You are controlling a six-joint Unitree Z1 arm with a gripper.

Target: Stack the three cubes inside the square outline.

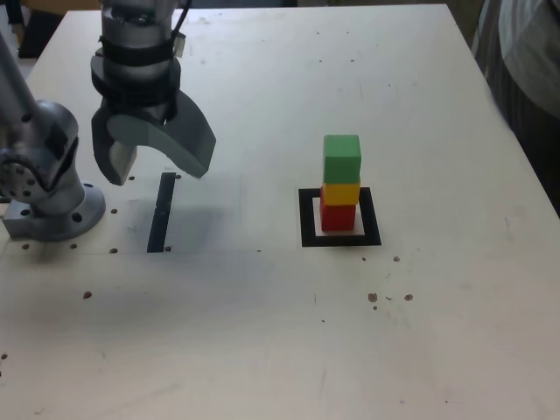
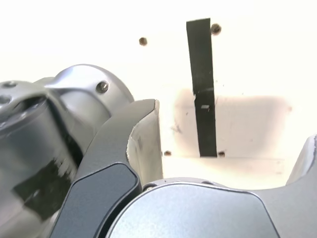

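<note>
Your job looks done: green cube [image 1: 341,157] on yellow cube [image 1: 341,192] on red cube [image 1: 338,215] inside the square outline [image 1: 306,219], while the gripper [image 1: 149,157] hangs empty, fingers apart, well clear above the black strip [image 1: 160,213].

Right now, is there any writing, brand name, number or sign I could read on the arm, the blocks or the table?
None can be read in either view.
Green cube, yellow cube and red cube: plain faces.
Square outline and black strip: bare black, no lettering.
Gripper: plain grey and dark casing; no label shows.
Table: only small dark holes and specks.
</note>
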